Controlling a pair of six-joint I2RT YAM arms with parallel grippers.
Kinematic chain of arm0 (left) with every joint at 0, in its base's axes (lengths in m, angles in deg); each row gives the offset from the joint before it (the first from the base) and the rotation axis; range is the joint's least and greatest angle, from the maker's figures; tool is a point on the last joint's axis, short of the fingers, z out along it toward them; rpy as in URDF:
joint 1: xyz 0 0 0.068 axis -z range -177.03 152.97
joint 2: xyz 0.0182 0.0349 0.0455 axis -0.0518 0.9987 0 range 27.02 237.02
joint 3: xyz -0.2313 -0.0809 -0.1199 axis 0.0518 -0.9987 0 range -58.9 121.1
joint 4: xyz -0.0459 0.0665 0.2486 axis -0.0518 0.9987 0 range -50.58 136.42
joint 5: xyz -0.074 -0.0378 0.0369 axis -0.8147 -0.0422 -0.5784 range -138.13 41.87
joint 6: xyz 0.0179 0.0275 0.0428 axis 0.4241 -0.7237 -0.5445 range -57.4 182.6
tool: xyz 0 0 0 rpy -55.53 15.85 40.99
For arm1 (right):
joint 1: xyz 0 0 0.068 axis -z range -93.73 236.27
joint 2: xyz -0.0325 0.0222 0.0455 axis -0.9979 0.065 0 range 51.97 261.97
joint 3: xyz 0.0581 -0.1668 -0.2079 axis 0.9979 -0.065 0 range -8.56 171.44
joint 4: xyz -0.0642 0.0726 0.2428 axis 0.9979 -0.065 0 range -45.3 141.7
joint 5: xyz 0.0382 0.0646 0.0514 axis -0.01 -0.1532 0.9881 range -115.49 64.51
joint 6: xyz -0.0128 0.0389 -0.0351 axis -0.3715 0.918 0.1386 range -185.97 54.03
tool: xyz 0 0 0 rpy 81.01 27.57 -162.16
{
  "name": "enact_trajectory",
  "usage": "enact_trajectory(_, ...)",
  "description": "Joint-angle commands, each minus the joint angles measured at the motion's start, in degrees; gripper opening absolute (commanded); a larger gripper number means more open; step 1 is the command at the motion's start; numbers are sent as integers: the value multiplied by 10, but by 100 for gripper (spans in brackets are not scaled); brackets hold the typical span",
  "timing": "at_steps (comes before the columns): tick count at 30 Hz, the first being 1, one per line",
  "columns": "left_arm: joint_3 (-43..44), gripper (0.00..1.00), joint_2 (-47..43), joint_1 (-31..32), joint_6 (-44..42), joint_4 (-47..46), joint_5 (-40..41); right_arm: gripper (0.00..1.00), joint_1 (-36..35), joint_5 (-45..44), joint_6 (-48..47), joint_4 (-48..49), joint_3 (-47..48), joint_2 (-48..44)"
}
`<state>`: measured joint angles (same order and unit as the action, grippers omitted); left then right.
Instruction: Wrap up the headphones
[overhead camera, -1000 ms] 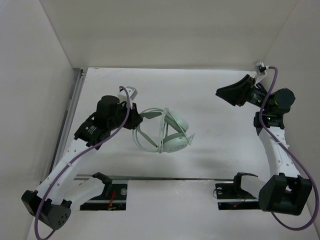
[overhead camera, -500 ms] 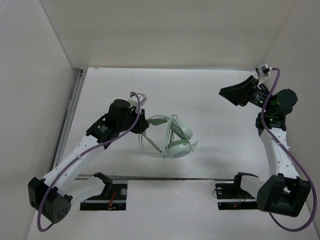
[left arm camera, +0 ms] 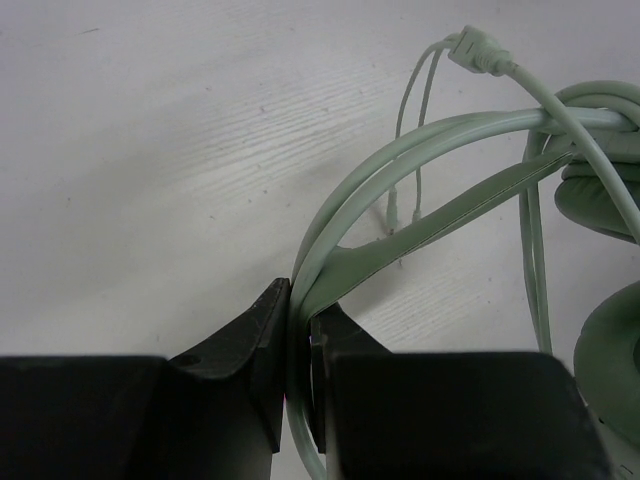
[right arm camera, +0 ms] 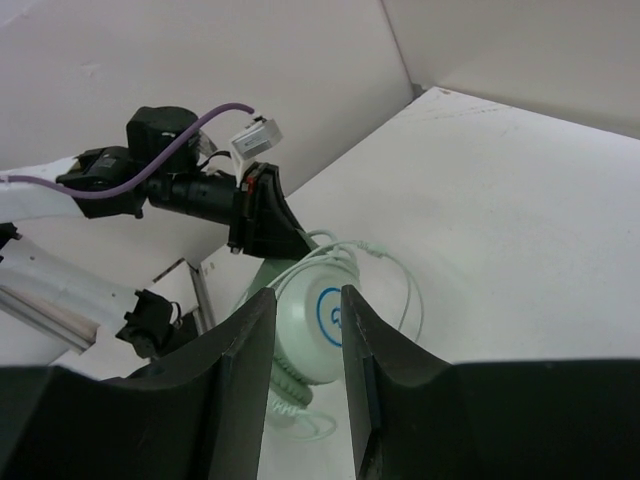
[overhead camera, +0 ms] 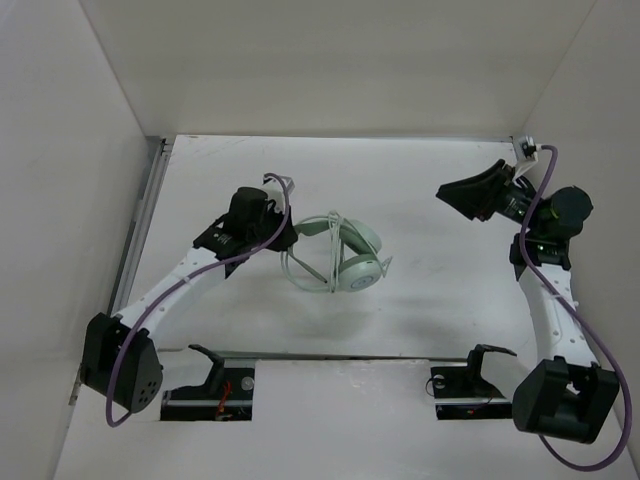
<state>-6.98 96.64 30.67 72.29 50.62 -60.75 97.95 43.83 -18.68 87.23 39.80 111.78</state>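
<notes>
From my left wrist camera the earcups (left arm camera: pixel 612 190) are cut off at the right edge, and my own fingers hide the headband (left arm camera: pixel 400 175) below the grip. I count one set of headphones (overhead camera: pixel 340 255) with two earcups and one thin cable (left arm camera: pixel 530 240), which loops across the band. The headphones hang in the air over mid-table (overhead camera: pixel 430 300), slightly left of centre. My left arm reaches forward and inward, and my left claw (left arm camera: pixel 300 300) is clamped on the headband. My right arm stands raised at the right side, well apart from them. My right claw (right arm camera: pixel 305 300) is parted, with nothing between its fingers, and aimed toward the headphones.
</notes>
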Motion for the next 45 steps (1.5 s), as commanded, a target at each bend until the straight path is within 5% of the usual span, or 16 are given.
enact_trajectory(1,20,0,5,-15,17,-85,-11,38,5,1,-12,16,-9,-18)
enact_trajectory(14,89,0,130,-74,-13,-109,-8,39,8,0,-14,16,-42,-51)
enact_trajectory(26,263,2,295,-91,-35,-75,-7,40,28,-1,-5,14,-66,-89)
enact_trajectory(37,325,31,378,-95,-35,-66,24,40,61,2,16,13,-79,-124)
enact_trajectory(45,330,40,399,-106,-45,-60,30,40,79,1,25,16,-88,-133)
